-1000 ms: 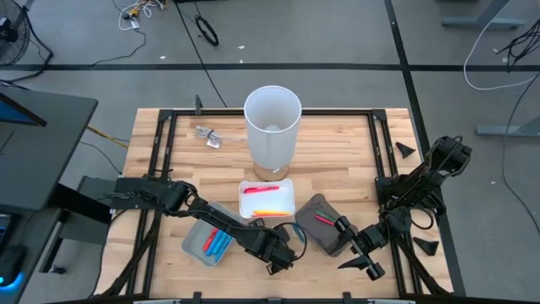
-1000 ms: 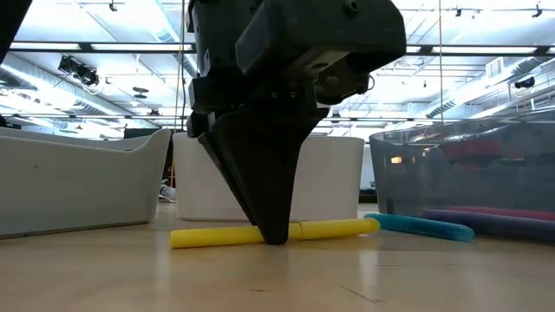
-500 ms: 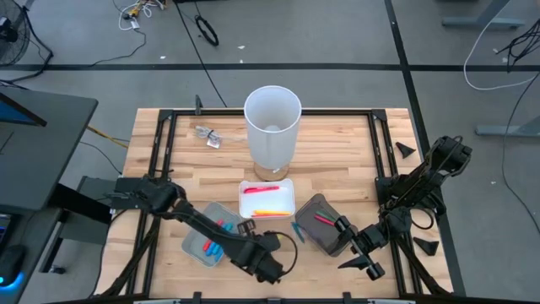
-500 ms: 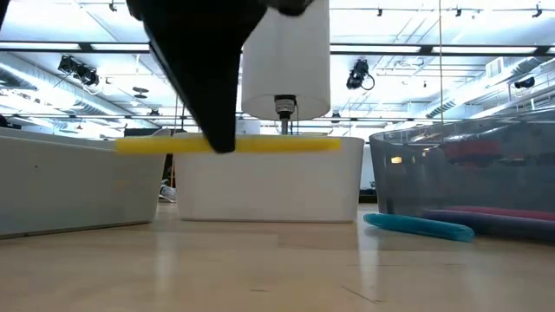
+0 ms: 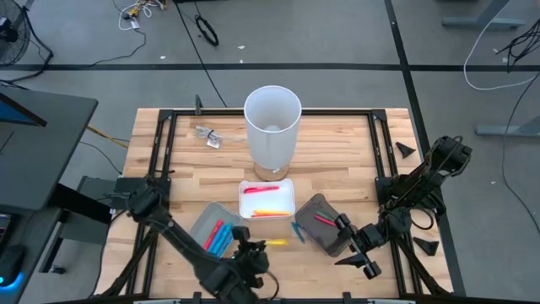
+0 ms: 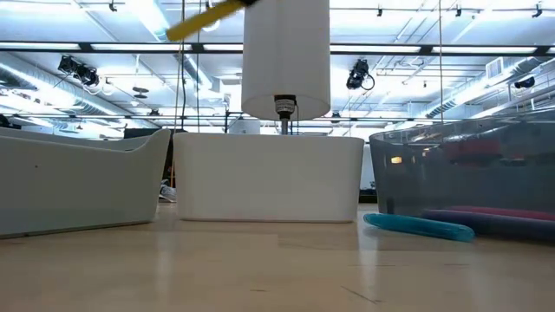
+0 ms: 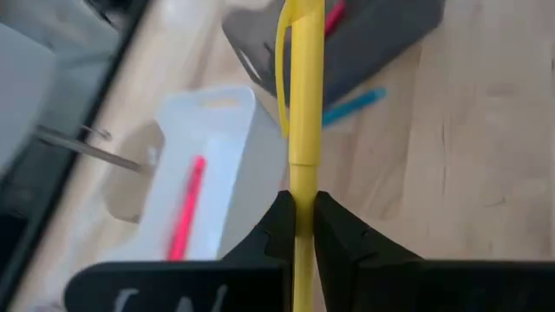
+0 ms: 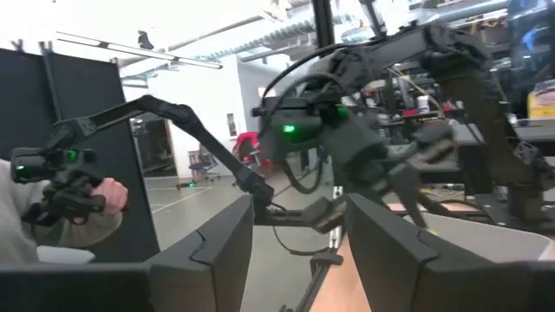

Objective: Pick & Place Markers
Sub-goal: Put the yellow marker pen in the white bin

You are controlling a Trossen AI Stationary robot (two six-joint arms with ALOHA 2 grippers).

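The left pincer is raised above the front part of the worktop, clamped tight on a yellow marker. In the left wrist view both dark fingers press against the marker's barrel, which sticks out forward past the tips. In the low view the same marker appears tilted near the upper edge, clear of the worktop surface.

The right pincer sits at the front right of the worktop, just beside the dark grey tray; its jaws stand about half open and carry nothing.

A teal marker lies on the bare wood between the white tray and the dark grey tray. The white tray holds red and yellow markers. The dark grey tray holds a pink marker. The light grey tray at front left holds red and blue markers.

A tall white cup stands upright behind the white tray.

In the right wrist view, a person's hand grips a control handle in the room beyond.
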